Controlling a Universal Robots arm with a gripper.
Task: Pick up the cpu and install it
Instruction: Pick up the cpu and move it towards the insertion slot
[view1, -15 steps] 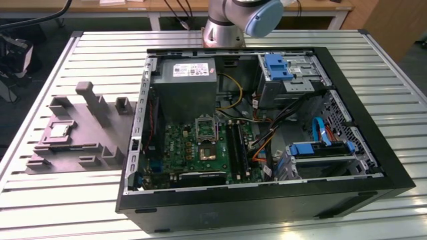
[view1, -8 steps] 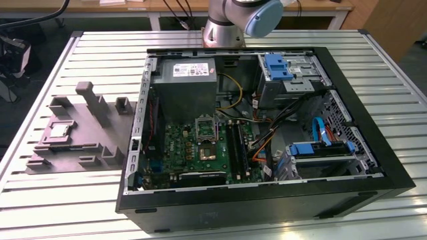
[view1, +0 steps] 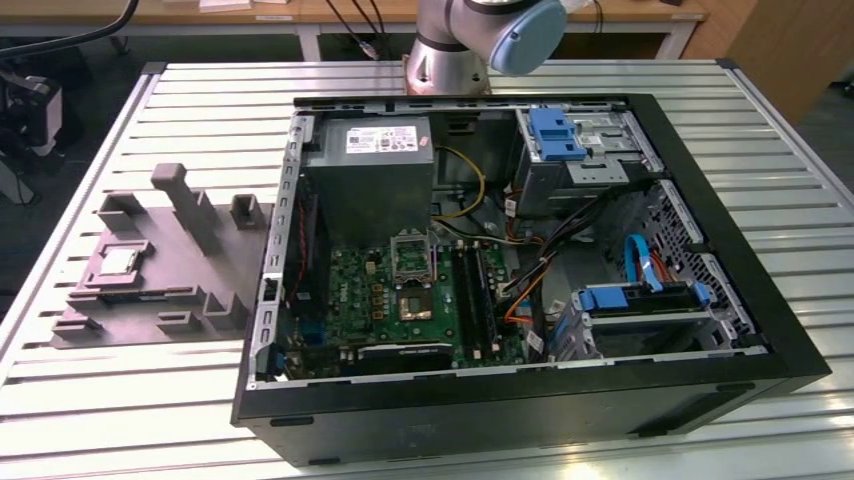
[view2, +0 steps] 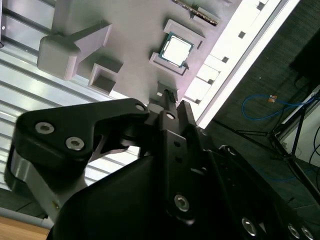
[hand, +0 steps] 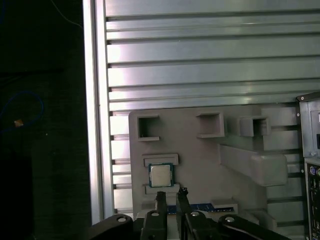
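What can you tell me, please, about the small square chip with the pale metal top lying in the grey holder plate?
The cpu is a small, thin, square chip with a pale silvery metal top and a darker greenish rim. It lies flat, top up, in a square pocket of the grey fixture plate, which sits on the slatted metal table at the exterior view's left of the open black computer case. Only the pocket touches it; the gripper is clear of it.

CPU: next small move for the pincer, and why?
Probably lower the pincer toward the cpu. In the first wrist view the cpu lies flat in its pocket on the grey fixture, ungripped, with the pincer hanging above and apart from it.
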